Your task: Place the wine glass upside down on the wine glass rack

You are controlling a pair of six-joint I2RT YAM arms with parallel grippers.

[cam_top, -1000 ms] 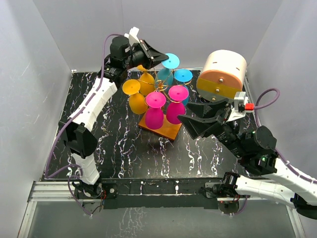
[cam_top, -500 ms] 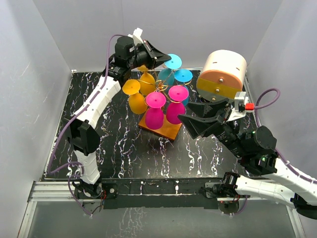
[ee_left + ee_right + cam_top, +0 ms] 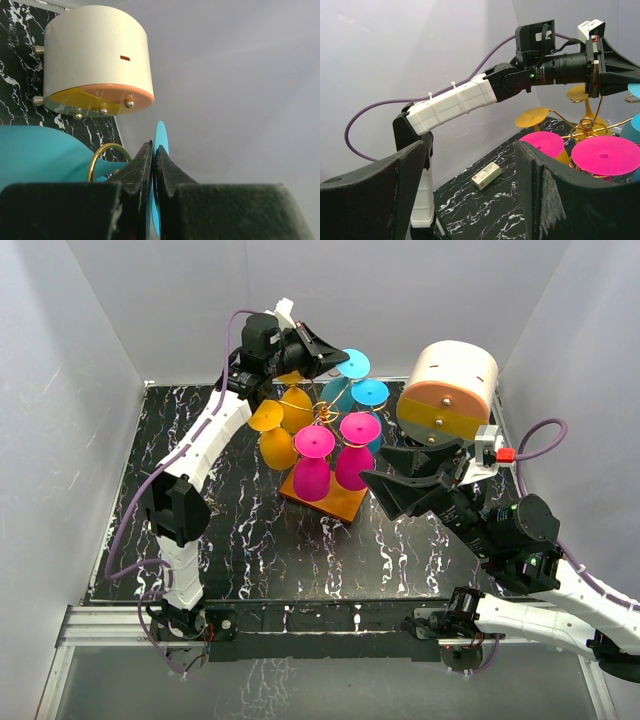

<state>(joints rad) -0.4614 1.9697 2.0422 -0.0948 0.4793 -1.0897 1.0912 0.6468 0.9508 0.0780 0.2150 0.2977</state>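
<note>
- Wine glass (image 3: pixel 352 364), cyan, hangs upside down at the far side of the wine glass rack (image 3: pixel 335 502), foot uppermost.
- Left claw (image 3: pixel 325 352) is pinching the edge of that foot.
- Right claw (image 3: pixel 385 475) is spread wide and holds nothing, just right of the rack, over the desk (image 3: pixel 240 530).

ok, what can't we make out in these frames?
1. Top view: thin gold wire rack, hooks covered by pink plastic glasses.
2. Left wrist: turquoise plastic wine glass, bowl cut by left edge; stem end behind left end effector.
3. Right wrist: rack's orange wooden base, behind a finger of the right end effector.
</note>
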